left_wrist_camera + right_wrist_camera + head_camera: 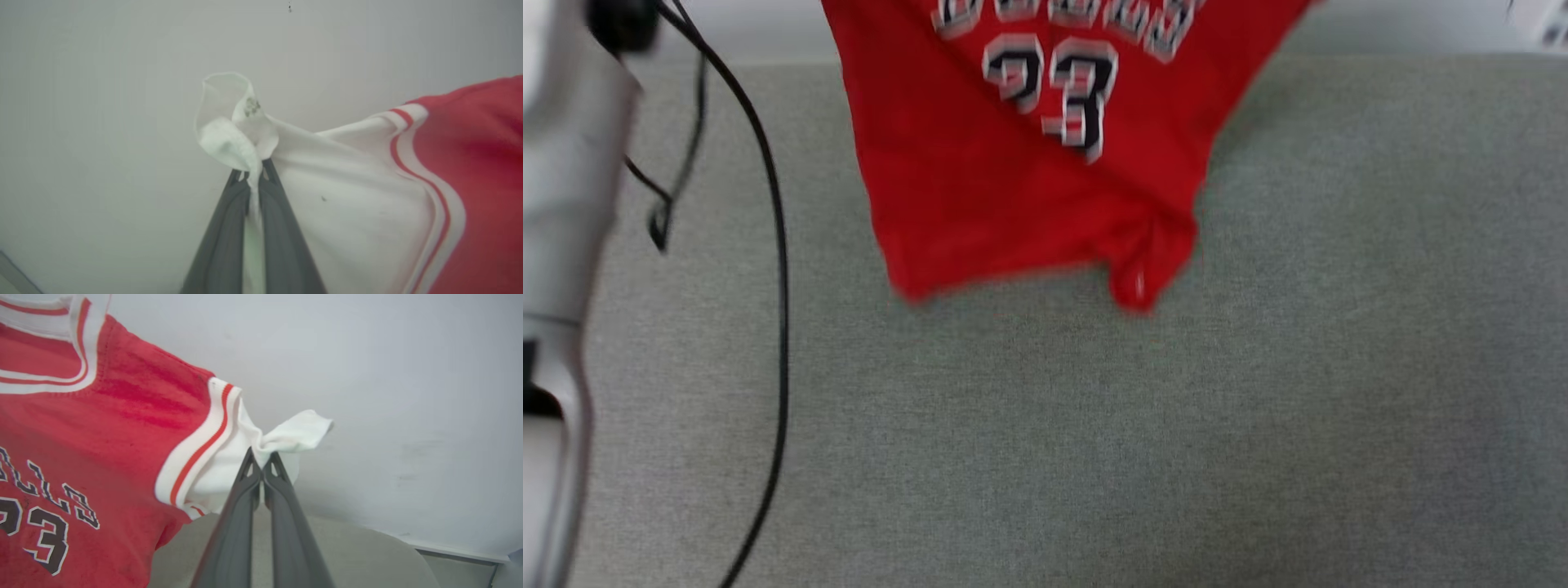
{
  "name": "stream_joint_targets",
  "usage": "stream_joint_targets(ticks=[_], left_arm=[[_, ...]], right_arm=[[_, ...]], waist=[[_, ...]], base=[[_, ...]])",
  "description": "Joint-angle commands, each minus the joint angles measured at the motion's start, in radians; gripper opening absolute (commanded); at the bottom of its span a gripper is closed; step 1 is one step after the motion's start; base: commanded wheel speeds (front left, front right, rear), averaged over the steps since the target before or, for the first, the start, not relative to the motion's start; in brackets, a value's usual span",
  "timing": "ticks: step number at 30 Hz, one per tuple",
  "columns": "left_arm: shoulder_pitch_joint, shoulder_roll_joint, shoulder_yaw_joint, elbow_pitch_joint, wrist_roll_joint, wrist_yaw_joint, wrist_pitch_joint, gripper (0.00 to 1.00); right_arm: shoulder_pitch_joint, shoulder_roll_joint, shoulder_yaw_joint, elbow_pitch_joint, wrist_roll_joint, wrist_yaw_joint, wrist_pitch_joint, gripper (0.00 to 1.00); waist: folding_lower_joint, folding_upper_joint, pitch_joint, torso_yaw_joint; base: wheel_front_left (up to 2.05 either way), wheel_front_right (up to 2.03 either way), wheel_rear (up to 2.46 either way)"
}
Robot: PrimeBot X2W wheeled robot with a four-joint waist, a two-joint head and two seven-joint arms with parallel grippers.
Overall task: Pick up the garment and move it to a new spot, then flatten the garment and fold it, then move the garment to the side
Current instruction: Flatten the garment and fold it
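Grey surface [1094,425] below; red garment [1013,188] hangs (white sleeves).

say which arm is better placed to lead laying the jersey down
Left, likely: the left gripper has a white sleeve of the garment drawn deep between its fingers, while the right gripper pinches its sleeve only at the tips.

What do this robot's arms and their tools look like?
The left tool and right tool each have two long, smooth, dark-grey fingers tapering to narrow tips. The left arm is a pale, rounded casing, with a thin black cable looping beside it.
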Motion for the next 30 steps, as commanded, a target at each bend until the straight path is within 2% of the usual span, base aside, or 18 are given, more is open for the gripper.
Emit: stream_joint_targets(ticks=[1, 9, 17, 25, 30], left_arm=[[-0.042, 0.017, 0.009, 0.013, 0.011, 0.005, -0.012, 0.00], [-0.247, 0.035, 0.035, 0.056, 0.013, -0.010, -0.088, 0.00], [-0.329, 0.041, 0.052, 0.088, -0.002, -0.030, -0.151, 0.00], [-0.297, 0.023, 0.071, 0.124, -0.040, -0.057, -0.194, 0.00], [-0.248, 0.000, 0.083, 0.172, -0.082, -0.099, -0.199, 0.00]], right_arm=[[-0.057, 0.002, -0.007, 0.021, -0.015, -0.002, -0.020, 0.00], [-0.346, 0.013, -0.004, 0.131, -0.059, -0.002, -0.121, 0.00], [-0.532, 0.039, 0.017, 0.249, -0.083, -0.002, -0.227, 0.00], [-0.586, 0.061, 0.070, 0.321, -0.071, -0.002, -0.298, 0.00], [-0.551, 0.061, 0.111, 0.358, -0.032, -0.002, -0.337, 0.00]], waist=[[-0.0001, 0.0000, 0.040, -0.006], [-0.0001, 0.0000, 0.148, -0.012], [-0.0001, 0.0000, 0.281, -0.028], [-0.0001, 0.0000, 0.372, -0.035], [-0.0001, 0.0000, 0.397, -0.031]], base=[[0.00, 0.00, 0.00], [0.00, 0.00, 0.00], [0.00, 0.00, 0.00], [0.00, 0.00, 0.00], [0.00, 0.00, 0.00]])
